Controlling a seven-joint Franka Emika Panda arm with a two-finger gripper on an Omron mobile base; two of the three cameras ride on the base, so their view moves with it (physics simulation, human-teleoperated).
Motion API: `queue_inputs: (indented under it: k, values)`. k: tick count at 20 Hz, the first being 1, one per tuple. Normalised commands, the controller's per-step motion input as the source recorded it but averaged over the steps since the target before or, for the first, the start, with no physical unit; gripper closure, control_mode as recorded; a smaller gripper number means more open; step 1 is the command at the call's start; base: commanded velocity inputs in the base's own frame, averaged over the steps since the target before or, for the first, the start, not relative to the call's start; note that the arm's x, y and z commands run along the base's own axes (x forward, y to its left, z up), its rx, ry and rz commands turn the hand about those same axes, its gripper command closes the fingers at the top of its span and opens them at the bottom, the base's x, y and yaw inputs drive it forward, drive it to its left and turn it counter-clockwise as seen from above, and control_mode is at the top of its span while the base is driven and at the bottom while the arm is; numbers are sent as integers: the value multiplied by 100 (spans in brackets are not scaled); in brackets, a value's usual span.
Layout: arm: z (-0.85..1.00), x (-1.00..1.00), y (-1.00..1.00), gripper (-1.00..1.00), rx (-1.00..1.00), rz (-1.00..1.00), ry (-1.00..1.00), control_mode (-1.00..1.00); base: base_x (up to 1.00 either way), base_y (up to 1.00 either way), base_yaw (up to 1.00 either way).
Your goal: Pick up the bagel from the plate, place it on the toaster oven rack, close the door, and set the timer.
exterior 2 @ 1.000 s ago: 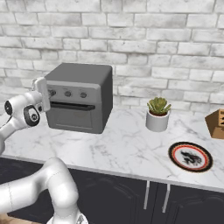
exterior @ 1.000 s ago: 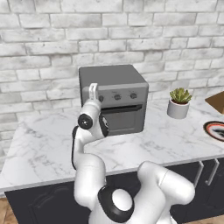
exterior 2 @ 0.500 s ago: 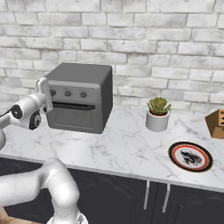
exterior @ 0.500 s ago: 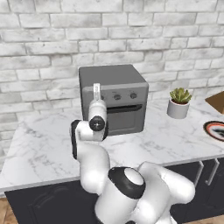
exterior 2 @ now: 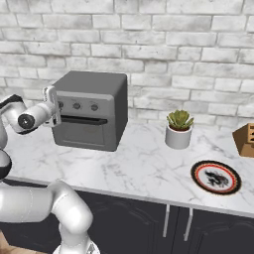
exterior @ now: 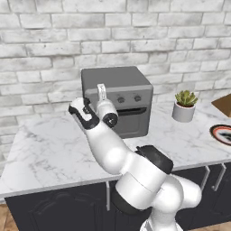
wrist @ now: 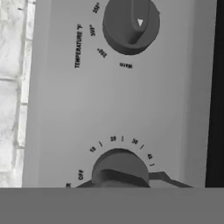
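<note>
Closest thing to the hand camera is the timer knob [wrist: 120, 168], sitting at the bottom of the shot with its minute marks fanned around it and OFF at its lower left. The dark fingertips [wrist: 162, 177] poke out on either side of the knob, but I can't tell whether they're pinching it or just loose around it. Above that is the temperature knob [wrist: 131, 24] with a little white pointer.

From the base cameras, the end effector [exterior: 102, 91] is up against the left end of the oven's [exterior 2: 92, 109] control panel. The door [exterior 2: 83, 132] is shut, handle bar across its top. The oven sits toward the back left of the bench [exterior 2: 144, 171] (white marble, dark cabinets under).

Further right is a potted succulent [exterior 2: 178, 129] near the back edge. Beyond that, near the front right, the plate [exterior 2: 216, 176] has a white centre with a dark design. I can't make out the bagel anywhere.
</note>
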Motion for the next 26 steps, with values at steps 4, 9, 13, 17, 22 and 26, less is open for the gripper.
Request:
queue_inputs:
  k: [4,9,13,17,22,26]
  values:
    - [71,0,-68,100,67,-19,-11,-100,0,0,0]
    - [61,0,-74,100,68,-23,-11,-100,0,0,0]
    - [53,-3,-77,100,66,-22,-8,-100,0,0,0]
    - [51,-1,-82,100,67,-24,-5,-100,0,0,0]
    - [35,-7,-97,100,73,-29,-1,-100,0,0,0]
    - [20,-23,-100,100,77,-33,0,-100,0,0,0]
